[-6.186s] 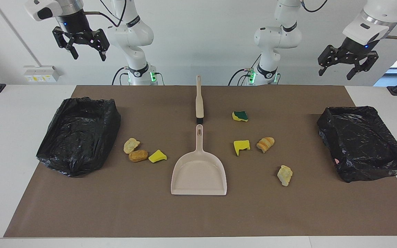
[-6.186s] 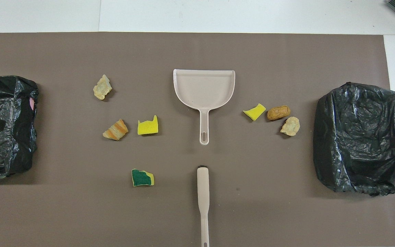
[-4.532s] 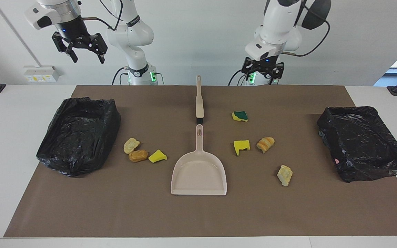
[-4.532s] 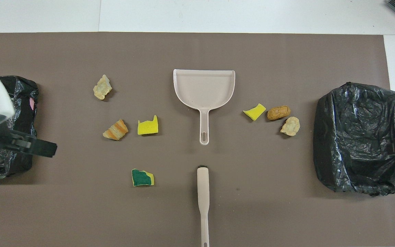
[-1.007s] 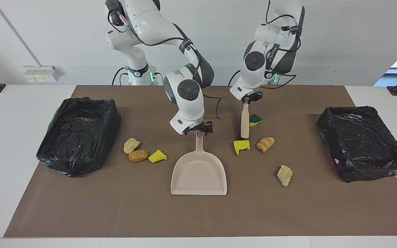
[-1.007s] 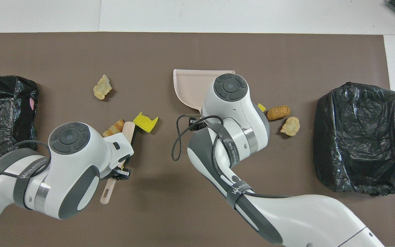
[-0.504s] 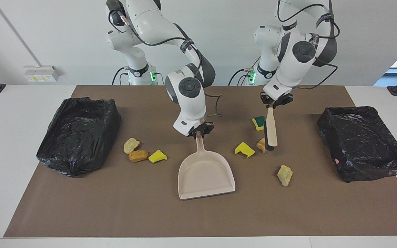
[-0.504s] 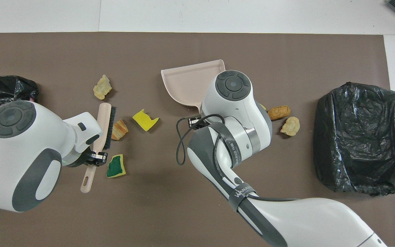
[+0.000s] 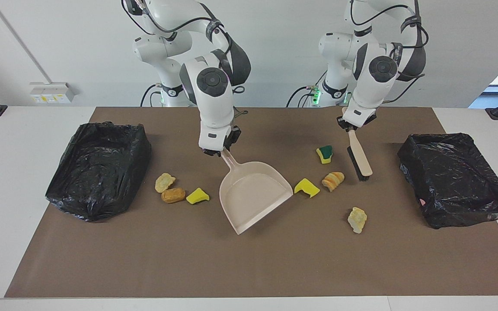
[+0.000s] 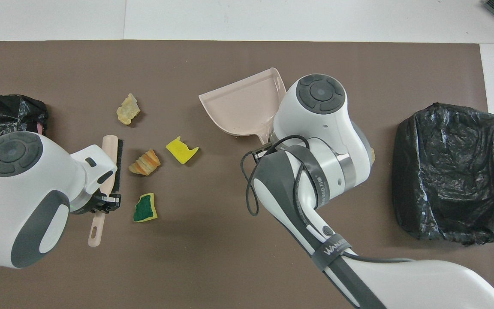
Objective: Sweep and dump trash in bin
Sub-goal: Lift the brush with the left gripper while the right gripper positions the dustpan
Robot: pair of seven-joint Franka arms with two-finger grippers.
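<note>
Brown mat (image 9: 249,268) covers a white table (image 9: 11,194) before a pale wall. Right gripper (image 9: 219,150) clamps the dustpan (image 9: 253,194) handle; at two o'clock in the facing view, left gripper (image 9: 347,125) grips the brush (image 9: 359,157).

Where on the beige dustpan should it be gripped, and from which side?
By its slim handle, from above, at the end nearer the robots. The dustpan tray is too wide and shallow for two fingers. The right end effector is shut on that handle.
</note>
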